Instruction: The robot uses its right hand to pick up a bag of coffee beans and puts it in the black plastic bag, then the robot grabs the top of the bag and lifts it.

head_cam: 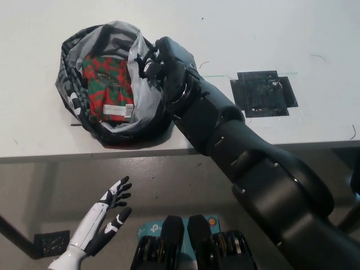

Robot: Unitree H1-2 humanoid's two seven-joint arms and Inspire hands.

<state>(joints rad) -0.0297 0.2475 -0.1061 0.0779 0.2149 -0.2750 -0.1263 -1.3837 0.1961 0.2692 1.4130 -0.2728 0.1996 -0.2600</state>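
The coffee bean bag, red and green with a white label, lies inside the open black plastic bag on the white table. My black right hand is at the plastic bag's right rim, fingers curled around a fold of the plastic there. My white left hand hangs open below the table edge at lower left, holding nothing.
The white table stretches to the right. A square patch of black tape lies flat on it, right of my forearm. The table's front edge runs just below the plastic bag.
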